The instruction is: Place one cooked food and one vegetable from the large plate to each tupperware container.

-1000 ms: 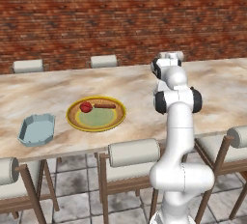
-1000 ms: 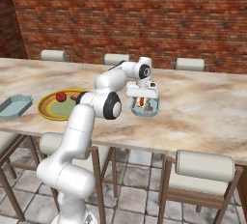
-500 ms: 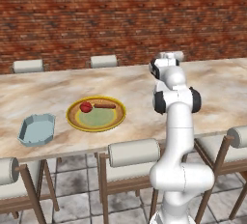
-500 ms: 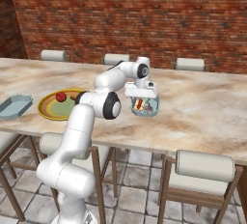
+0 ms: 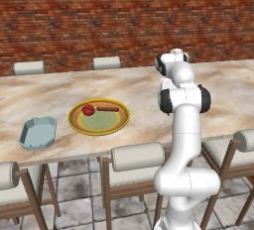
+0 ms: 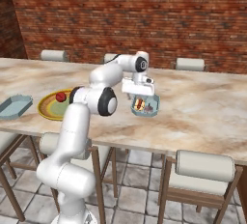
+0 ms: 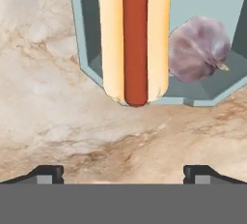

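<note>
So the tool (image 7: pixel 123 172) is spread wide with nothing in it, hanging just above the marble-look surface (image 7: pixel 53 107) on the near side of the right-hand light-blue octagonal tupperware tray (image 6: pixel 144 107). That tray looks sorted: a hot dog in a pale bun (image 7: pixel 135 37) lies along it, with a purplish garlic bulb (image 7: pixel 198 49) right beside it, both inside the raised walls. I'd call that half of the job done.

Further left on the surface is the wide round plate with the yellow rim (image 5: pixel 99 117). It holds a small red round thing, tomato I guess (image 5: pixel 89 109), and a brown sausage-like piece (image 5: pixel 107 108) just beside it toward the far edge. Left of the plate, close to the near edge, sits the other light-blue tray (image 5: pixel 37 133), nothing in it yet.

Next move, I reckon: lift clear of the filled tray, swing well left to the plate, and come down over one of those two bits to grab it for the second tray. The round one could roll, so centre on it.
</note>
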Motion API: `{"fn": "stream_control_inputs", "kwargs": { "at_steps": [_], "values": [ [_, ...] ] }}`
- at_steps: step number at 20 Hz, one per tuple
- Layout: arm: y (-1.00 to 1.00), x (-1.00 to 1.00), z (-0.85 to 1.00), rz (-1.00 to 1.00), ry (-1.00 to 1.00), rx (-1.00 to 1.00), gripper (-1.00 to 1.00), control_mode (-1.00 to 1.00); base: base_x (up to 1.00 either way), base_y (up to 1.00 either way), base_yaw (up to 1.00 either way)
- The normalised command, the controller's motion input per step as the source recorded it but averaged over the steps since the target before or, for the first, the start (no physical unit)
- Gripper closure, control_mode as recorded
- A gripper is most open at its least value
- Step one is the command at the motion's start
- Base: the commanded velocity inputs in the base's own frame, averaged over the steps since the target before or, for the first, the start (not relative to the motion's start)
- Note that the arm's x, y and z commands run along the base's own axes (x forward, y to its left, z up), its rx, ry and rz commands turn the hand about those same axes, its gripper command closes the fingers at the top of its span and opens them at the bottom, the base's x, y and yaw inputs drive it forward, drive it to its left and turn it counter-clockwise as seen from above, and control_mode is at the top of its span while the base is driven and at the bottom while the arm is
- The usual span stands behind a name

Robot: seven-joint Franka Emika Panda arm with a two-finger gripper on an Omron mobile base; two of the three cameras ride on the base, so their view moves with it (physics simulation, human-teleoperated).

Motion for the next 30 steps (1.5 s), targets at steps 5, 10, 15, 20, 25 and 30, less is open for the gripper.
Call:
{"fn": "stream_control_inputs", "kwargs": {
  "at_steps": [5,10,15,20,25,30],
  "values": [
    [0.72,-0.92,0.22,0.13,-0.07,0.00,-1.00,-1.00,0.00,0.00,0.00],
    [1.00,-0.66,0.14,0.33,-0.15,0.00,-1.00,-1.00,0.00,0.00,0.00],
    [0.87,-0.58,0.21,0.35,-0.12,0.00,-1.00,-1.00,0.00,0.00,0.00],
    [0.35,-0.05,0.52,0.39,-0.04,0.07,-1.00,-1.00,0.00,0.00,0.00],
    [0.18,0.00,0.31,0.41,-0.13,0.25,-1.00,-1.00,0.00,0.00,0.00],
    [0.70,0.00,-0.16,0.19,-0.28,0.20,-1.00,-1.00,0.00,0.00,0.00]
  ]
}}
